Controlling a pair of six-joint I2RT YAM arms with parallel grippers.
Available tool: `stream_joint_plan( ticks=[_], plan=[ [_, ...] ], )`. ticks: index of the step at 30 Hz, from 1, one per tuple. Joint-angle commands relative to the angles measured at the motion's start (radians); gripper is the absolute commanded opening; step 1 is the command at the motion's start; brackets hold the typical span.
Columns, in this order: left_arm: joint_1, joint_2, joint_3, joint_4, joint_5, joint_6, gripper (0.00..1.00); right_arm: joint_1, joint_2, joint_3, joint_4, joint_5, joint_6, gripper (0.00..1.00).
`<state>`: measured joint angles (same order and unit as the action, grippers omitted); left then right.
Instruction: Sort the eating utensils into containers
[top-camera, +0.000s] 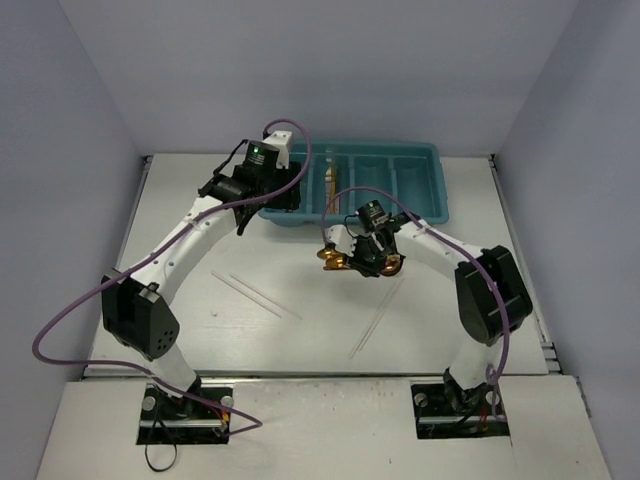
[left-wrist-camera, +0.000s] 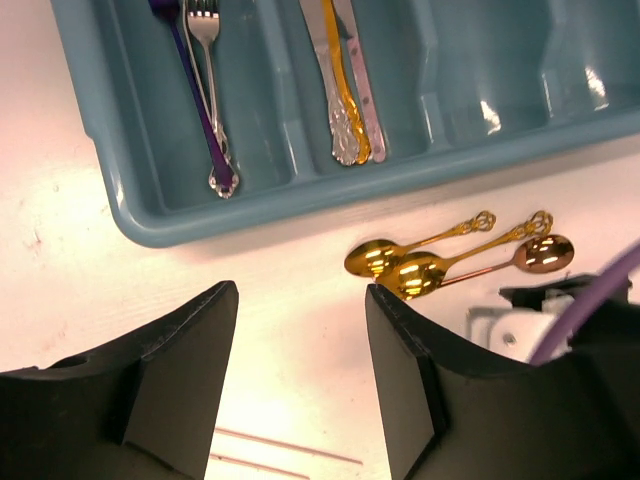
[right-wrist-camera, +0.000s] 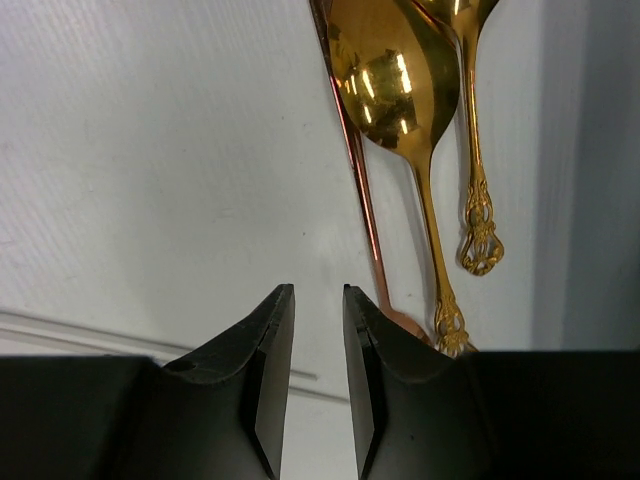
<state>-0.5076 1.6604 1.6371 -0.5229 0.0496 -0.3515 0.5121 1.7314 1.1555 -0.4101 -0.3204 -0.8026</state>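
The teal-blue cutlery tray (top-camera: 415, 185) lies at the far side of the table (top-camera: 300, 345), and low walls of smooth plastic divide it into long compartments. In the left wrist view the end compartment holds a silver fork (left-wrist-camera: 205, 60) and a purple utensil (left-wrist-camera: 195, 100) side by side. The next compartment holds a bundle of three utensils (left-wrist-camera: 345, 90), silver, gold and pink. Just in front of the tray two gold spoons (left-wrist-camera: 372, 257) with ornate pierced handles lie on the table, touching each other, and a copper-coloured spoon (left-wrist-camera: 545, 253) lies against them. The left gripper (left-wrist-camera: 300, 385) hangs over the table near the tray's corner, its jaws wide apart with nothing between them. The right gripper (right-wrist-camera: 318, 370) is low beside the spoons, its jaws parted only by a narrow slit and empty. Thin pale sticks (top-camera: 255, 293) lie loose nearer the arm bases. The table is white and matt, the walls (top-camera: 100, 80) are plain pale grey-blue, and purple cables (top-camera: 60, 320) loop along the arms.
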Motion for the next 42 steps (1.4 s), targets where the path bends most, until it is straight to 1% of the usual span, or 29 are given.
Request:
stream_joint_plan(
  ticks=[1,8,14,16,18,20,22,26,29,34,37,42],
  plan=[
    [0.014,-0.074,0.020,0.038,0.015,0.003,0.51,0.002,0.043,0.066,-0.005,0.004,-0.082,0.24],
    [0.025,-0.068,0.020,0.034,0.019,0.002,0.51,0.002,0.136,0.089,-0.007,0.013,-0.138,0.25],
    [0.030,-0.058,0.014,0.035,0.024,0.000,0.51,0.002,0.173,0.094,-0.011,-0.001,-0.169,0.24],
    [0.034,-0.057,0.015,0.035,0.027,0.000,0.51,0.002,0.183,0.090,-0.027,-0.014,-0.182,0.21],
    [0.037,-0.056,0.015,0.035,0.027,0.000,0.51,0.003,0.183,0.086,-0.039,-0.031,-0.190,0.14],
    [0.040,-0.053,0.013,0.035,0.030,0.003,0.51,0.012,0.172,0.078,-0.063,-0.043,-0.208,0.03],
    [0.042,-0.053,0.013,0.036,0.030,0.004,0.51,0.024,0.148,0.065,-0.075,-0.045,-0.219,0.00],
    [0.044,-0.051,0.007,0.036,0.034,0.003,0.51,0.057,0.079,0.040,-0.091,-0.040,-0.229,0.01],
    [0.044,-0.050,0.003,0.037,0.036,0.002,0.51,0.060,0.046,0.056,-0.091,-0.023,-0.222,0.08],
    [0.044,-0.050,0.007,0.037,0.038,0.003,0.51,0.059,0.001,0.088,-0.102,0.010,-0.223,0.19],
    [0.044,-0.046,0.007,0.038,0.040,0.001,0.51,0.045,0.006,0.101,-0.104,0.028,-0.242,0.22],
    [0.044,-0.036,0.012,0.038,0.044,-0.003,0.51,0.015,0.073,0.128,-0.108,0.034,-0.273,0.23]
  ],
)
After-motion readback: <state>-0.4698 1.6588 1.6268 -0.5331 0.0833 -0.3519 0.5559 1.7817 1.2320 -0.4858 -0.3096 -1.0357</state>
